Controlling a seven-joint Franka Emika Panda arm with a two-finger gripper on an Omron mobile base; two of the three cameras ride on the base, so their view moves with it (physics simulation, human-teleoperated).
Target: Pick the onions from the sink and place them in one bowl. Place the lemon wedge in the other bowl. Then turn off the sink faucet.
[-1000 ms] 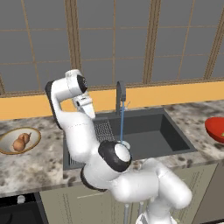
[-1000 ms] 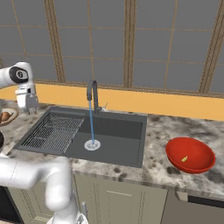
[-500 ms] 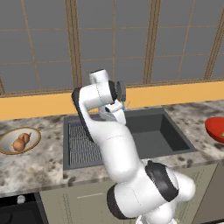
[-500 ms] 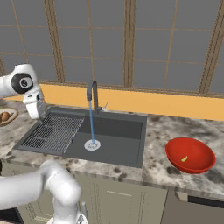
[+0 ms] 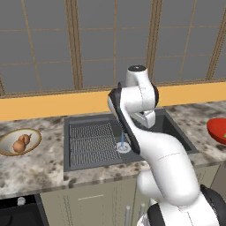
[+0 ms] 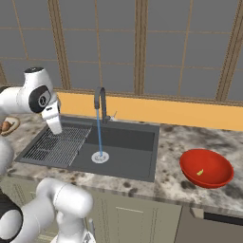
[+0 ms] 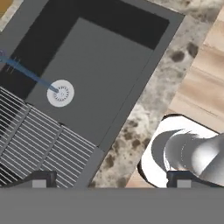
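Both onions (image 5: pixel 21 143) lie in the beige bowl (image 5: pixel 6 149) on the left counter; the bowl (image 6: pixel 13 122) also peeks in at the left edge of the right base view. The lemon wedge (image 6: pixel 200 172) rests inside the red bowl (image 6: pixel 206 168), whose rim (image 5: pixel 218 129) shows on the right counter. Water runs from the sink faucet (image 6: pixel 100 102) down to the drain (image 6: pixel 100 156) of the dark sink (image 6: pixel 128 142). My gripper (image 6: pixel 56 129) hangs open and empty above the rack side of the sink (image 5: pixel 88 152). In the hand view its fingertips (image 7: pixel 41 179) stand wide apart, the left one over the rack's edge and the right one over my base.
The faucet's small pale lever (image 6: pixel 114 115) sticks out to the spout's right. The grid rack (image 6: pixel 59 142) covers the sink's left half. Speckled stone counter (image 6: pixel 171 147) runs on both sides. A wall of windows stands behind.
The arm has swung right, from beside the beige bowl to over the sink. The gripper stayed open. Water keeps running.
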